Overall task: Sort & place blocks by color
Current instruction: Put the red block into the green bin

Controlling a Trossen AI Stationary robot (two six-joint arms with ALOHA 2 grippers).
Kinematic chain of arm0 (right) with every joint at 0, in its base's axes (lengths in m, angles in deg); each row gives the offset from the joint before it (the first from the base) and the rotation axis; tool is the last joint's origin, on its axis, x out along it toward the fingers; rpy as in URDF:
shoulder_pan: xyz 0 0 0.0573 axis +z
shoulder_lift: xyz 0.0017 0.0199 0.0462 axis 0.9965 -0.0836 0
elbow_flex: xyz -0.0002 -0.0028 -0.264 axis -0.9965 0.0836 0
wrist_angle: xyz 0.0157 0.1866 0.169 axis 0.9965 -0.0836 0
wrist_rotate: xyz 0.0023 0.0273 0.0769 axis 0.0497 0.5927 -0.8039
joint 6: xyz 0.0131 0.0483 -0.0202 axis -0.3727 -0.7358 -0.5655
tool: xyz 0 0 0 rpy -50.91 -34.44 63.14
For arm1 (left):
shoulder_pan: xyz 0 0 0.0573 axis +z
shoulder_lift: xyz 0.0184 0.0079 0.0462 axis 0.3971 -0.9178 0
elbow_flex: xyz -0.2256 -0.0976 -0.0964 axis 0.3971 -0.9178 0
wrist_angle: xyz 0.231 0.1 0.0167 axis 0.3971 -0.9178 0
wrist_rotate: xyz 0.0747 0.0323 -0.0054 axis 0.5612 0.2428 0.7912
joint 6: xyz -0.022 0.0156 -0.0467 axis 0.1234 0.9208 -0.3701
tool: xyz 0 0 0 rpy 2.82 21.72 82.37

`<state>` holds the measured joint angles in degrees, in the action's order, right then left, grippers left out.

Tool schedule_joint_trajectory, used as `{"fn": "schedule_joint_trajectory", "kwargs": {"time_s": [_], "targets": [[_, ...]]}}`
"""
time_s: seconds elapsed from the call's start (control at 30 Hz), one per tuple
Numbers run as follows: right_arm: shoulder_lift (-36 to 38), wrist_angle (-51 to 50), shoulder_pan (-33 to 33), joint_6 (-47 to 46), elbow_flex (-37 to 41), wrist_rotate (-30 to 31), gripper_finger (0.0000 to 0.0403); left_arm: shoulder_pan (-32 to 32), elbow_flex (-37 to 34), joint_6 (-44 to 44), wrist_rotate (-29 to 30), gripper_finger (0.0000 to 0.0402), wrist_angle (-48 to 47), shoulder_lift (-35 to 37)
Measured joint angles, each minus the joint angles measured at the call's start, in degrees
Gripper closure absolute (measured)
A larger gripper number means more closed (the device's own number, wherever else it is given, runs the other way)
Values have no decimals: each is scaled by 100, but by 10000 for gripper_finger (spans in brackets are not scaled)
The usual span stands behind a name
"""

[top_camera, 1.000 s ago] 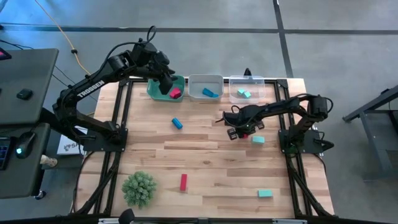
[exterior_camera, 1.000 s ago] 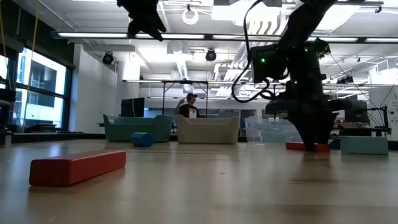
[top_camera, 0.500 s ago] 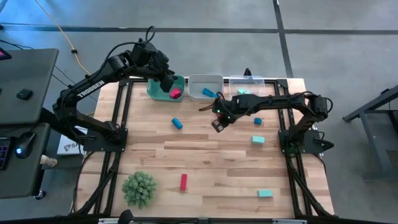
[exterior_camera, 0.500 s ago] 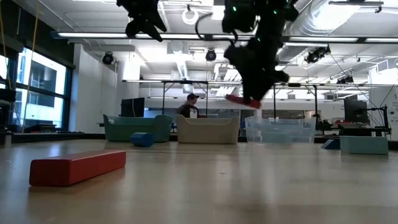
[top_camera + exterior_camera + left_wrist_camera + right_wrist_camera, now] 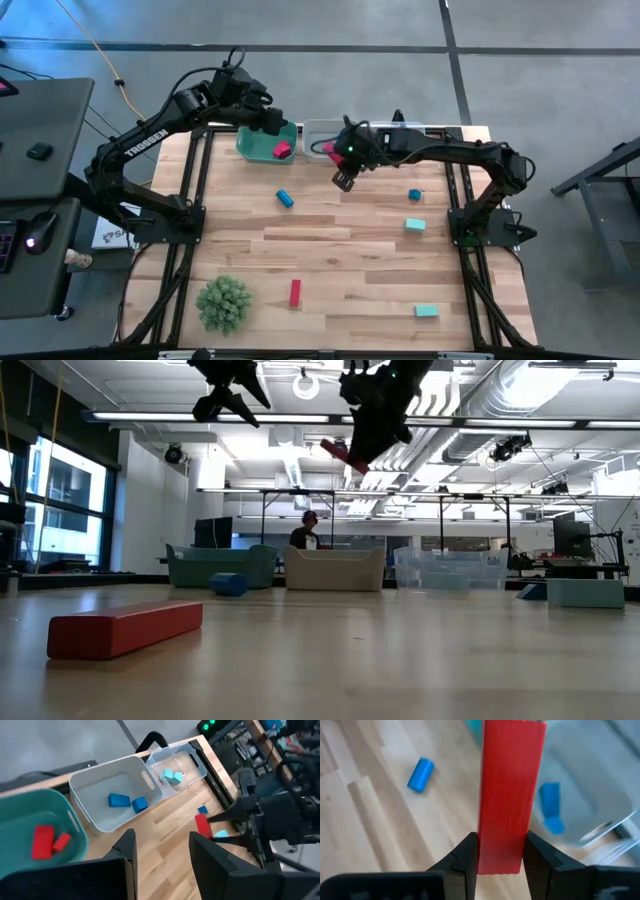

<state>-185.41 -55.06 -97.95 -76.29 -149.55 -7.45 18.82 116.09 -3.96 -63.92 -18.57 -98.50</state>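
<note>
From above, the right gripper (image 5: 343, 178) hangs over the table (image 5: 340, 260) just in front of the grey bin (image 5: 318, 128), but the arm's dark body hides part of what it carries. The right wrist view settles that: its two fingers (image 5: 464, 857) are clamped on a red bar (image 5: 510, 795), which stands up between them. The low view shows the same bar (image 5: 343, 456) tilted and held high in the air, well clear of the wood.

The left gripper (image 5: 272, 122) sits over the far rim of the green bin (image 5: 255, 152). Its fingers (image 5: 215, 865) stand apart with nothing between them. From the left wrist view the bins' contents are plain: two red blocks (image 5: 50, 841) in the green bin, two blue blocks (image 5: 126, 802) in the grey bin, two teal blocks (image 5: 172, 775) in the clear bin (image 5: 197, 762). In the overhead view the arms cover most of the grey and clear bins, and only one red block shows.

Loose on the table, seen from above, lie a blue cylinder (image 5: 285, 198), a small blue block (image 5: 414, 195), a teal block (image 5: 415, 225), another teal block (image 5: 427, 311) near the front edge, and a red bar (image 5: 295, 292) beside the spiky green ball (image 5: 224, 303). The low view shows that loose red bar large in the foreground; the ball is out of its frame. A person (image 5: 304, 535) behind the bins is partly hidden by them.
</note>
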Motion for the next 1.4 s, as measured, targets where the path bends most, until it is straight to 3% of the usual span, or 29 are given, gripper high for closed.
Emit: {"fn": "schedule_joint_trajectory", "kwargs": {"time_s": [0.37, 0.63, 1.4], "targets": [[4, 399, -88, 1370, -146, -8, 306, -367, 4, -634, -1, 298, 51, -43], [4, 482, -82, 1970, -146, -8, 306, -939, 4, -1012, -18, 298, 721, -609], [11, 558, -82, 2151, -146, 53, 306, -1093, 4, -1177, -38, 303, 1628, -1617]]}}
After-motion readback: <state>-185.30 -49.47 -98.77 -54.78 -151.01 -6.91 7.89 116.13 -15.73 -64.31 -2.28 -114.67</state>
